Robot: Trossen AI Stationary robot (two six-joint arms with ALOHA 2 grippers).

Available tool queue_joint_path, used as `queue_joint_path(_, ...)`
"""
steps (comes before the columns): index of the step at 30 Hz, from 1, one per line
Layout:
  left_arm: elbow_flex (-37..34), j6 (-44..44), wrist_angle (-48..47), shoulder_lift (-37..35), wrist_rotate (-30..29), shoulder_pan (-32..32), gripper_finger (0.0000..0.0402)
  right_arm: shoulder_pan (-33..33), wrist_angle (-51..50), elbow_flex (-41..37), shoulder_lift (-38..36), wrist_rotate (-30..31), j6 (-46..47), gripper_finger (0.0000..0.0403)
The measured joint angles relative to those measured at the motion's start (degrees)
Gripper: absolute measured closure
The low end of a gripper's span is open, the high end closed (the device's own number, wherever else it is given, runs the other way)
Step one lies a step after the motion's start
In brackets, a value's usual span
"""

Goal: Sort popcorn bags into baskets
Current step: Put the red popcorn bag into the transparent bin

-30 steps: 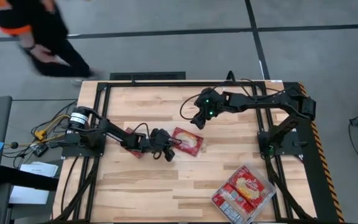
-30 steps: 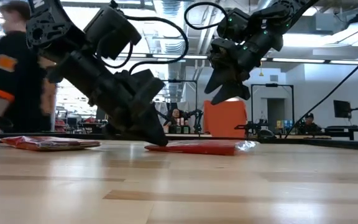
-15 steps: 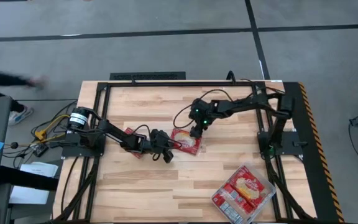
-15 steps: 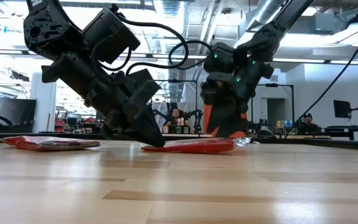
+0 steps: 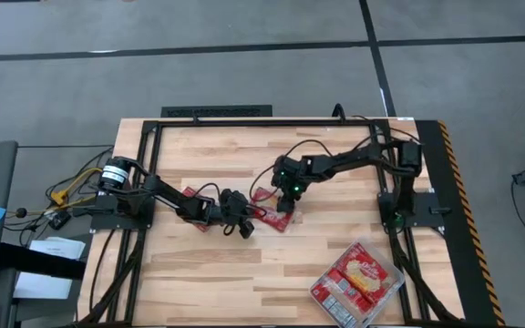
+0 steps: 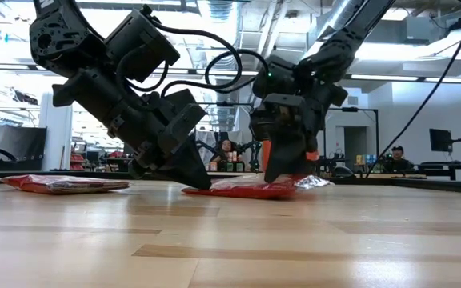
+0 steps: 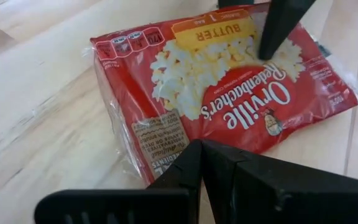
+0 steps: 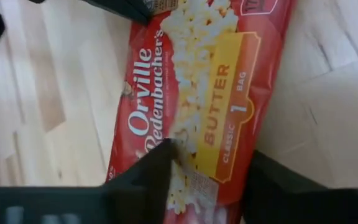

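I am seeing a popcorn bag [image 5: 275, 215] lying flat near the middle of the bench [image 5: 244, 273]. My right gripper [image 8: 207, 180] is down on it, its jaws spread over the bag's width. My left gripper [image 7: 202, 163] is sitting at the bag's nearer edge, jaws pressed together. A second bag [image 6: 64, 184] is lying beside the left arm. The clear basket [image 5: 357, 282] is holding several bags at the bench's front right.

I see a red popcorn bag [image 7: 229, 93] with a yellow "BUTTER" band (white popcorn print), on my pale striped wood table [image 5: 244, 273].
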Motion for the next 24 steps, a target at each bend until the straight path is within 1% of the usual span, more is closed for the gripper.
queue_joint_path(5, 0.72, 0.18, -0.45, -1.12, 2.22, 0.07, 0.0401, -0.07, -0.25, 0.26, -0.39, -0.57, 3.58, 0.0368)
queue_joint_path(6, 1.19, 0.34, -0.43, -1.91, 2.87, 0.09, 0.0401, -0.09, -0.24, 0.26, -0.71, -0.89, 4.24, 0.0381)
queue_joint_path(7, 1.56, 1.26, -0.61, -3.2, 3.68, 0.09, 0.0401, -0.14, -0.33, 0.26, -1.22, -0.89, 5.07, 0.0384)
queue_joint_path(9, 2.33, 3.33, -2.06, -5.85, 5.2, 0.04, 0.0401, 0.05, -0.33, 0.29, -2.5, -0.12, 6.79, 0.0376)
queue_joint_path(11, 3.28, 4.84, -3.71, -10.22, 5.28, -0.02, 0.0401, 0.51, -2.14, 0.24, -4.89, 0.57, 8.21, 0.0372)
queue_joint_path(13, 4.17, 5.53, -6.23, -15.32, 4.99, 0.04, 0.0401, 0.95, -3.58, 0.26, -8.13, 0.55, 8.37, 0.0377)
queue_joint_path(17, 4.6, 6.05, -10.14, -26.29, 4.02, 0.04, 0.0401, 2.69, -13.11, 0.28, -16.9, 1.3, 7.86, 0.039)
queue_joint_path(21, 4.83, 8.64, -13.26, -36.46, 0.05, -0.03, 0.0401, 8.01, -24.04, 0.23, -26.27, 7.32, 11.55, 0.038)
queue_joint_path(24, 4.73, 10.22, -16.9, -42.21, -3.94, -0.06, 0.0401, 15.27, -27.91, -1.33, -33.23, 10.56, 19.16, 0.0368)
